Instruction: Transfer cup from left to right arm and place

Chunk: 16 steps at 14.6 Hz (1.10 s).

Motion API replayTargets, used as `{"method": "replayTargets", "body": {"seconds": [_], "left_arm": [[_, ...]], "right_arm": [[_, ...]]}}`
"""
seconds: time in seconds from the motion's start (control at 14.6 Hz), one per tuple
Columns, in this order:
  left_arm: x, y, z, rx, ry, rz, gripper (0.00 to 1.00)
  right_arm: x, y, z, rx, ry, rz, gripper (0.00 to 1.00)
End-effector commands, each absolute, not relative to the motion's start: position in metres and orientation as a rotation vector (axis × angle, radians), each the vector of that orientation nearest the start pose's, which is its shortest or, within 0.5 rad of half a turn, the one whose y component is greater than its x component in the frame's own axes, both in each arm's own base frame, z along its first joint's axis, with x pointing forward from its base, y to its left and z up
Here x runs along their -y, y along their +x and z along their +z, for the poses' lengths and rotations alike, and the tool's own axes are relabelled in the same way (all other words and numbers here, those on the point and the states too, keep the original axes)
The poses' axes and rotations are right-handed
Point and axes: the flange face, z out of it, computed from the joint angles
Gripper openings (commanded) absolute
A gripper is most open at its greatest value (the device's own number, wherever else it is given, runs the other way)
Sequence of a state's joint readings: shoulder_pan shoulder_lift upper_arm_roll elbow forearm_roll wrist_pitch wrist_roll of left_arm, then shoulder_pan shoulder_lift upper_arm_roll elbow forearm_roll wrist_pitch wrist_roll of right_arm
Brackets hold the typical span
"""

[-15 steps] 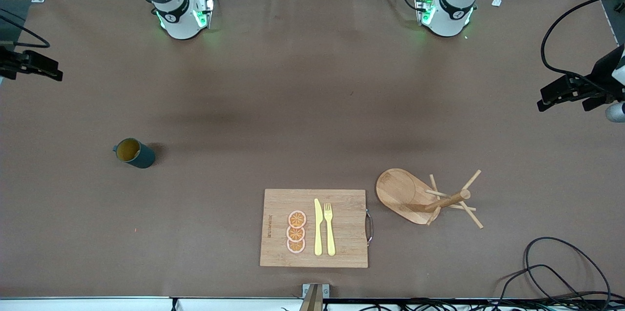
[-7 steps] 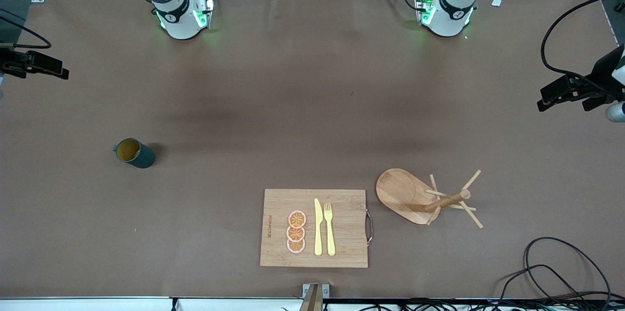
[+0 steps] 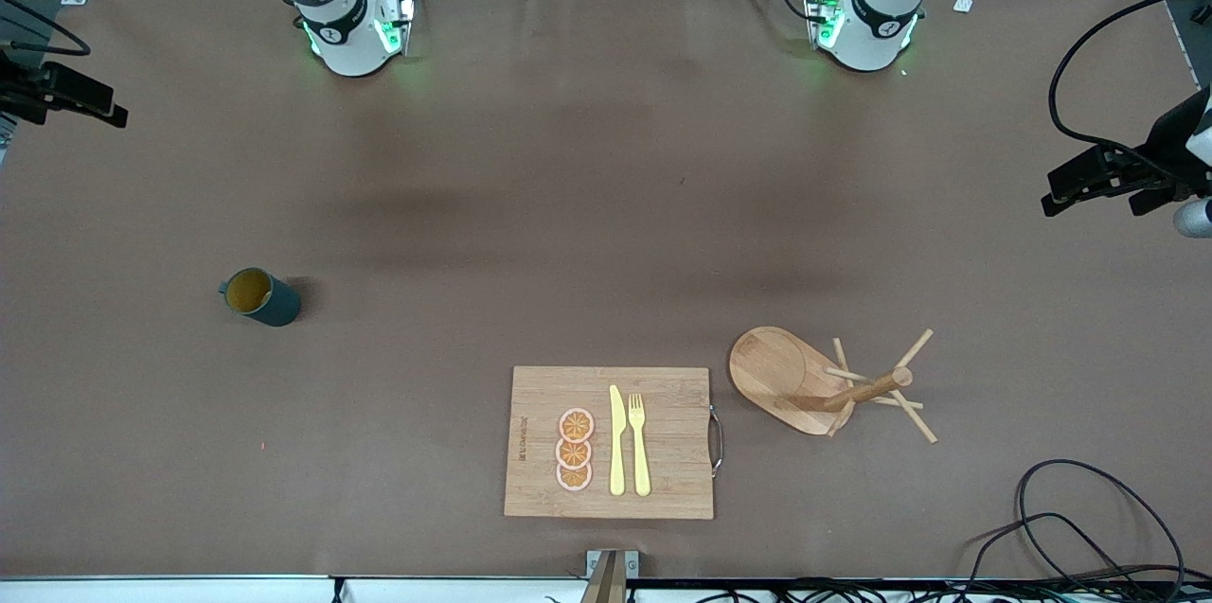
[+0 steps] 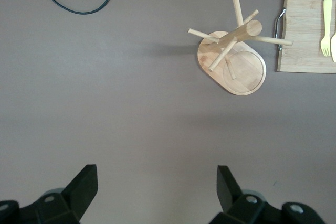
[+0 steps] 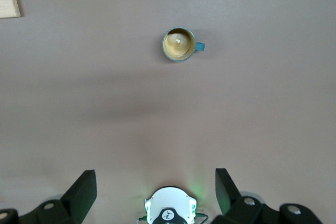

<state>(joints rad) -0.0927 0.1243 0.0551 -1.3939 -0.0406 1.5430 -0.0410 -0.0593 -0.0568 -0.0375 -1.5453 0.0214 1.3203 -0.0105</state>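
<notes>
Nearest the front camera a bamboo cutting board (image 3: 611, 442) lies on the brown tabletop (image 3: 606, 205), carrying three orange slices (image 3: 574, 450), a yellow knife (image 3: 616, 440) and a yellow fork (image 3: 639, 442). Just beside it, toward the left arm's end, stands the wooden peg stand (image 3: 824, 381). Farther back, toward the right arm's end, the cup (image 3: 259, 296) sits upright on the tabletop, touched by neither hand. The right hand (image 5: 156, 192) hangs high over that end, fingers spread wide, well apart from the cup. The left hand (image 4: 157, 190) waits high over its own end, also wide.
</notes>
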Motion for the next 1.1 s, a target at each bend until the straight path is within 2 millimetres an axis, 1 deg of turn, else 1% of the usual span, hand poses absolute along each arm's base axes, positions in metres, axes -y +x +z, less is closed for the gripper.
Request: {"method": "replayTargets", "body": {"seconds": [0.0, 0.07, 0.14, 0.27, 1.03], "left_arm": [[0.027, 0.590, 0.637, -0.021, -3.183, -0.055, 1.00], [0.027, 0.591, 0.636, -0.021, -3.182, -0.052, 1.00], [0.027, 0.591, 0.637, -0.021, -3.182, -0.055, 1.00], [0.027, 0.591, 0.636, -0.021, -3.182, -0.052, 1.00], [0.022, 0.591, 0.636, -0.009, -3.184, -0.055, 1.00]], "right_arm": [[0.036, 0.498, 0.650, -0.135, -3.103, 0.216, 1.00], [0.029, 0.496, 0.655, -0.112, -3.116, 0.194, 1.00], [0.027, 0.495, 0.658, -0.102, -3.128, 0.180, 1.00], [0.028, 0.493, 0.662, -0.105, -3.130, 0.168, 1.00], [0.035, 0.495, 0.661, -0.132, -3.113, 0.145, 1.00]]}}
